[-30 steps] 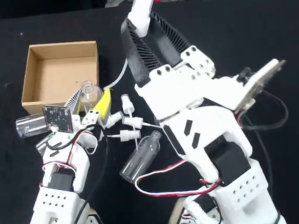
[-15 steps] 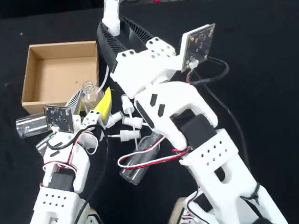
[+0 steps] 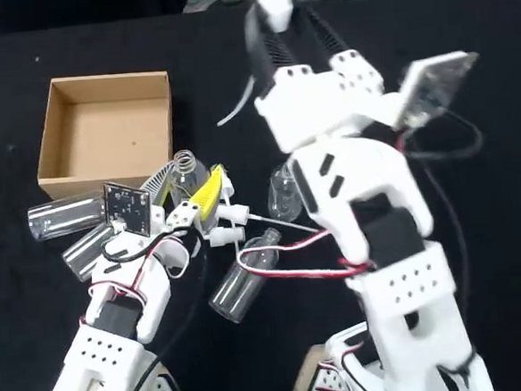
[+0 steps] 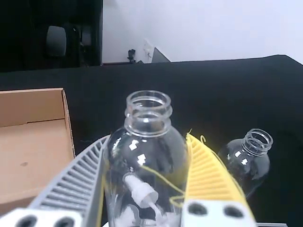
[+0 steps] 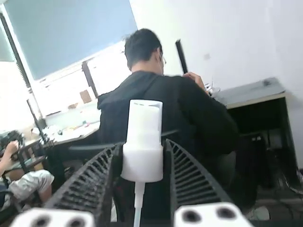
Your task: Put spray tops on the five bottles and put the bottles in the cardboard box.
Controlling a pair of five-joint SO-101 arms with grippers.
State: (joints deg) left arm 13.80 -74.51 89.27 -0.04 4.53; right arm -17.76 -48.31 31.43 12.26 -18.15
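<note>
1. Closest to the robot, one clear bottle (image 3: 244, 282) lies on its side on the black table (image 3: 467, 83). You can see right through it, and its mouth is open.
2. Next, the left gripper (image 4: 147, 156) squeezes a second bottle (image 4: 148, 106) between its grey finger and its yellow finger. This bottle stands up, and its round mouth is open too.
3. Just beside that gripper, three white spray tops (image 3: 230, 214) lie on the table. Each has a thin tube. The gripper may hide more of them.
4. Off to the left side, two more bottles (image 3: 65, 215) lie next to each other, near the front wall of the box.
5. A fifth bottle (image 3: 283, 191) sits close to the right arm with its mouth up. That makes five bottles in all.
6. Farther back is one cardboard box (image 3: 100, 80). It is brown, with low walls, and is open on top.
7. Farthest away, the right gripper (image 5: 142, 156) is up high. It pinches one white spray top (image 5: 144, 118) between its two black fingers, and the thin tube hangs down.
</note>
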